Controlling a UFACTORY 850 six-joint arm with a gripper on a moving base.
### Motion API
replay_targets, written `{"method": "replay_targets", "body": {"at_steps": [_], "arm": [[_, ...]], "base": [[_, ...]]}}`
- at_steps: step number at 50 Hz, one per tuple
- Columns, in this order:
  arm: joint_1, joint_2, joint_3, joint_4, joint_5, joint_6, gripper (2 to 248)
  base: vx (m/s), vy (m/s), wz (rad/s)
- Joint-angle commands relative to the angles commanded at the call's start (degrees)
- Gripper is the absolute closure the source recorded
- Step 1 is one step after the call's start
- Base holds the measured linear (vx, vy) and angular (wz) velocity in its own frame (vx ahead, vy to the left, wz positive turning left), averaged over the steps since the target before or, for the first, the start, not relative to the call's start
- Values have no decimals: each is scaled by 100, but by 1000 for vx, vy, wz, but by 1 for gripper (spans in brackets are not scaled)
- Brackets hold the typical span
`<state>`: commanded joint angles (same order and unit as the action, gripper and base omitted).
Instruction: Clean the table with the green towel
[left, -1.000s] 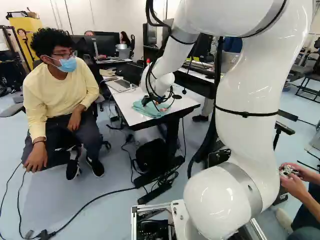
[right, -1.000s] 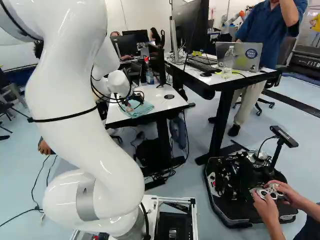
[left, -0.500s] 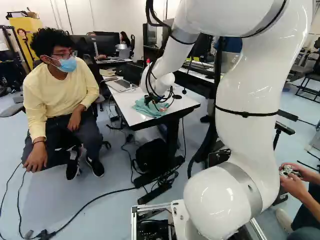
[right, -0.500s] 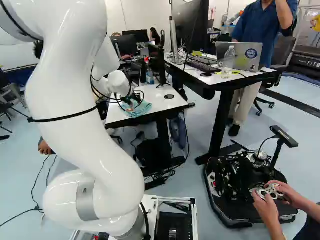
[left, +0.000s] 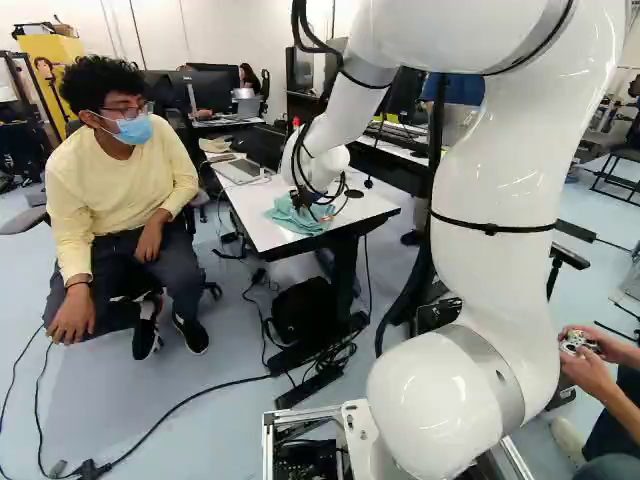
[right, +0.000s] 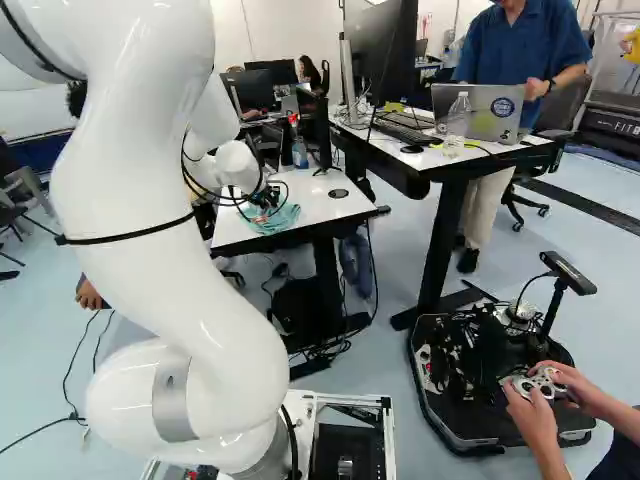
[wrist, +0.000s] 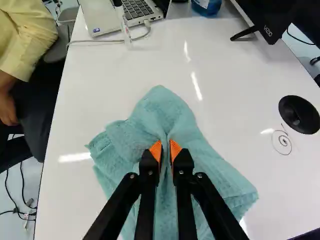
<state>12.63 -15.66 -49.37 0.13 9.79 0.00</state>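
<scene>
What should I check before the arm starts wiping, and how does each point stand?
1. Gripper shut on the green towel: ok, a fold is pinched between its pads.
2. Towel resting on the table: ok.
3. Towel over the scribbled mark: not ok, the mark lies uncovered near the black disc.
4. Towel clear of the open laptop: ok, bare tabletop between.
5. Seated person's hands off the table: ok.
6. Grip firm enough for wiping: cannot tell.

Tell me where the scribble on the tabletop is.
In the wrist view, the scribble sits close beside the round black disc, on the side toward the towel held in the gripper.
</scene>
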Motion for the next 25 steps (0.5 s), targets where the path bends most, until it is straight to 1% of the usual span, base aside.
{"method": "replay_targets", "body": {"at_steps": [1, 5, 6, 11, 12, 21, 22, 25], "arm": [[0, 0, 0, 0, 0, 0, 204], [0, 0, 0, 0, 0, 0, 204], [0, 0, 0, 0, 0, 0, 210], [0, 0, 0, 0, 0, 0, 210], [0, 0, 0, 0, 0, 0, 214], [0, 0, 0, 0, 0, 0, 216], [0, 0, 0, 0, 0, 0, 221], [0, 0, 0, 0, 0, 0, 221]], "base": [[0, 0, 0], [0, 0, 0], [0, 0, 0], [0, 0, 0], [0, 0, 0], [0, 0, 0], [0, 0, 0], [0, 0, 0]]}}
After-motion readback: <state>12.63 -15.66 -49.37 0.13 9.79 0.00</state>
